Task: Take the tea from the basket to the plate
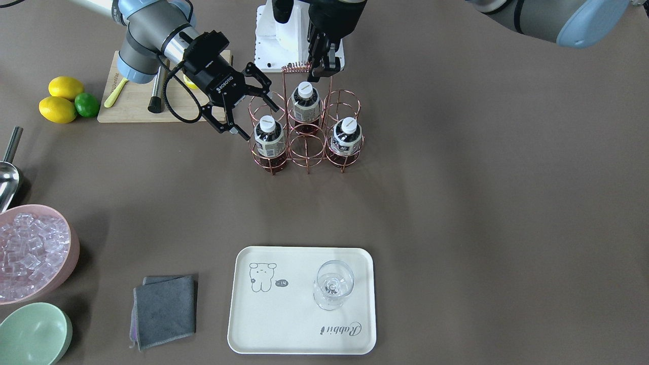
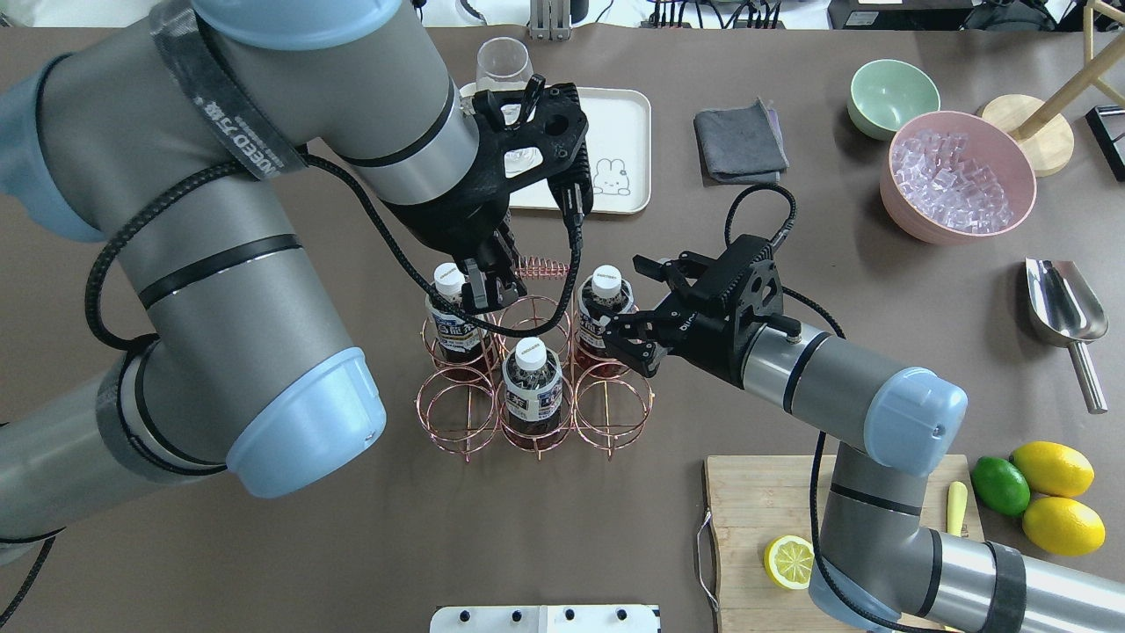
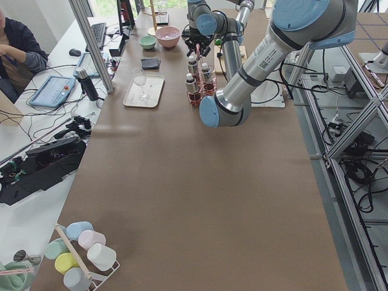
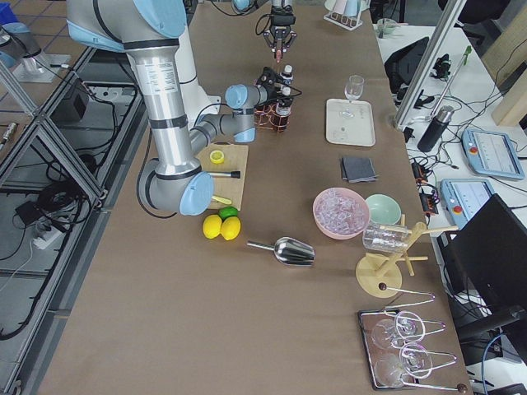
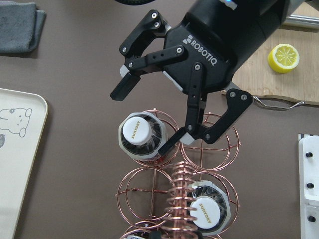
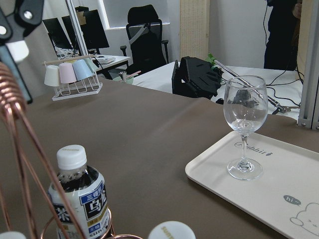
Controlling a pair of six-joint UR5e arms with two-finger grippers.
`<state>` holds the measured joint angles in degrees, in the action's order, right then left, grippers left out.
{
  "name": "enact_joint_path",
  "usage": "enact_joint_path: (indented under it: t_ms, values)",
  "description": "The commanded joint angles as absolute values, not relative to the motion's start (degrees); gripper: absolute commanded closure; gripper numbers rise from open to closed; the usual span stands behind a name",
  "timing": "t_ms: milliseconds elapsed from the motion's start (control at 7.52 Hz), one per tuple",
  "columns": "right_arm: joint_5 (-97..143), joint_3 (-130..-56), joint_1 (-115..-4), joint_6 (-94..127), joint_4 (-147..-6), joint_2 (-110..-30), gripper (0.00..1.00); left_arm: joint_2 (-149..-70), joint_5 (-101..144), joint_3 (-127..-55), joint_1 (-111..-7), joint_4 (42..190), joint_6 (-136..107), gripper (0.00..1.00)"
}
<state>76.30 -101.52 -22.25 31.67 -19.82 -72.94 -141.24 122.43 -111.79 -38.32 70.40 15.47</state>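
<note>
Three bottles stand in the basket (image 1: 289, 148), and we're watching the tea bottle (image 1: 267, 138) in the corner cell on the robot's right, operators' side. The right tool (image 1: 255, 120) hangs tilted beside that corner with its fingers spread wide, gripping nothing. From above, the bottle's white cap sits right in the mouth of that spread, one finger on either side. We can't tell whether a fingertip touches the bottle.

Over at the top of the basket, the left tool (image 1: 319, 76) points straight down, its fingers drawn narrow and pinched on the handle bar just past the copper coil.

A second bottle (image 1: 346, 138) fills the other corner cell of that same row, and a third bottle (image 1: 305, 104) stands in the middle cell of the robot-side row. The remaining three cells hold nothing.

Well apart on the desk (image 1: 456, 203), toward the operators, lies the plate (image 1: 284, 329). A stemmed glass (image 1: 333, 284) stands upright on it.
</note>
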Motion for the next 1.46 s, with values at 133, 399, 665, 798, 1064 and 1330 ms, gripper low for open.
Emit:
enact_joint_path:
  t_ms: [133,399,665,798,1064,1330]
  values:
    - [76.2,-101.7,-22.3,28.9,-19.9,-72.2,0.39,-141.2,122.4,-111.8,-38.3,70.4,15.5,1.00]
    - [76.1,-101.5,-22.4,29.0,-20.0,-72.0,0.48,-141.2,122.4,-111.8,-38.4,70.4,15.5,1.00]
    - [76.1,-101.4,-22.5,29.5,-20.0,-72.2,1.00,-141.2,122.3,-111.9,-38.4,70.4,15.5,1.00]
    - [76.4,-101.9,-23.2,29.0,-20.6,-72.0,1.00,-141.2,122.4,-112.0,-38.4,70.4,15.5,1.00]
    - [76.6,-109.0,-23.9,29.0,-30.4,-71.1,1.00,-141.2,122.4,-112.1,-38.4,70.4,15.5,1.00]
    - [76.6,-113.4,-24.4,29.6,-34.8,-70.8,1.00,-140.9,122.4,-112.2,-38.4,70.4,15.5,1.00]
